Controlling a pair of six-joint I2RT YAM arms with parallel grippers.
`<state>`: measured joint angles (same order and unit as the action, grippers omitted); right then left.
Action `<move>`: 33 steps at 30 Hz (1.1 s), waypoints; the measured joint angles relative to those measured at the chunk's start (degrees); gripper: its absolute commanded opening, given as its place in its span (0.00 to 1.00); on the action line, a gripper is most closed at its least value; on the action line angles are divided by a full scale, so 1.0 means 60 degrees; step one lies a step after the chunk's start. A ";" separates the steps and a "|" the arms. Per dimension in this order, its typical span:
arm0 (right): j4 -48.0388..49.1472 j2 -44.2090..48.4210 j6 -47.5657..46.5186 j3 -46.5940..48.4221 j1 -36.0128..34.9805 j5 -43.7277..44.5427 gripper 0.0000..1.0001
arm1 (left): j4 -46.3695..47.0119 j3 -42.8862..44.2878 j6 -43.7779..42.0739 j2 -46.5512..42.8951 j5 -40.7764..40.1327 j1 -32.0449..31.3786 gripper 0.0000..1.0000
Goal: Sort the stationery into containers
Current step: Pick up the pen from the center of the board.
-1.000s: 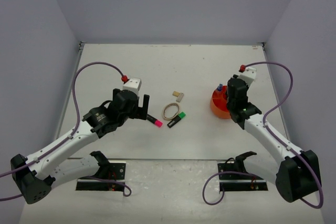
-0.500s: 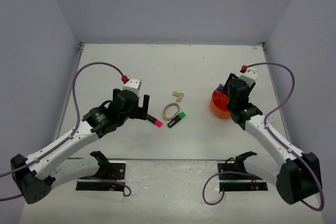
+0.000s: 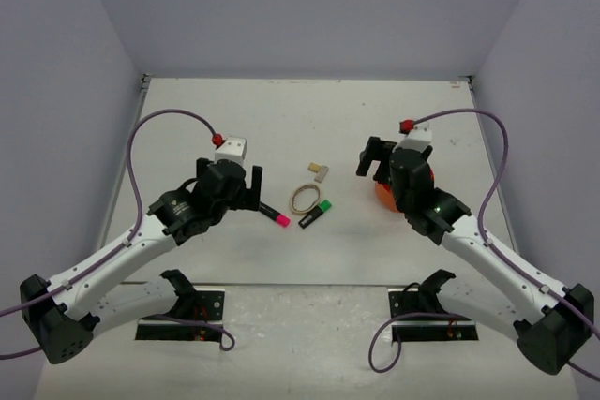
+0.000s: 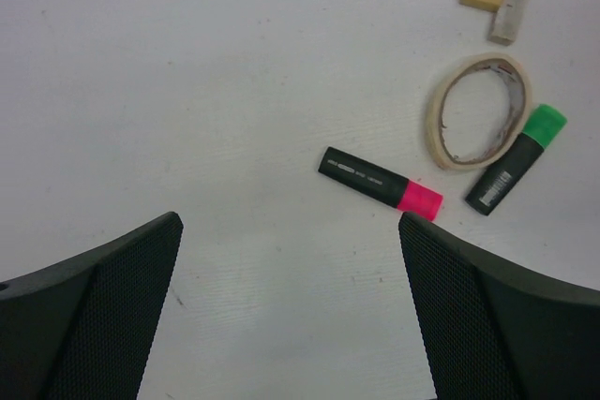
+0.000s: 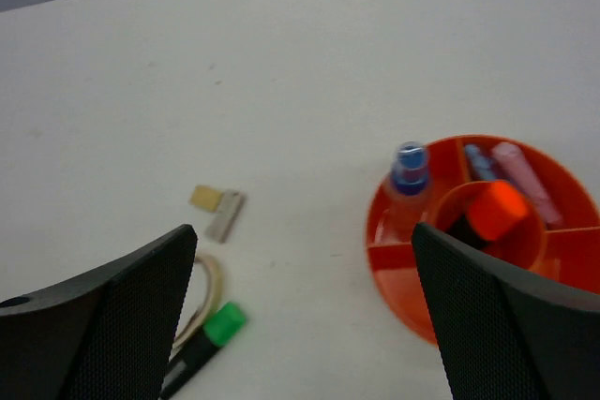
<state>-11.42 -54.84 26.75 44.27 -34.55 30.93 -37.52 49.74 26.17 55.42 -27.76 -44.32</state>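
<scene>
Hovering open above the pink-ended highlighter point(image 4: 380, 183) on the table point(image 4: 141, 63), the left end effector point(image 4: 289, 222) is apparently being aligned for a pick, while the right end effector point(image 5: 305, 231), released and empty, is moving quickly left, away from the orange pot point(image 5: 392, 278).

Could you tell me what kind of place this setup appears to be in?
Probably a lab test cell: a white table boxed in by plain walls, a left arm and right arm bolted at its near edge, and only an orange pot and oddments like a pink-ended highlighter.
</scene>
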 measured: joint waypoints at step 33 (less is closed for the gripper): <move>-0.5351 -0.7539 0.8080 0.3993 -0.2440 -0.2016 0.68 | -0.0162 0.0004 0.0346 -0.0745 -0.0472 0.0992 1.00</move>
<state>-43.53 -100.07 75.23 68.23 -49.19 18.83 -38.49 49.76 28.25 50.95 -30.59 -38.37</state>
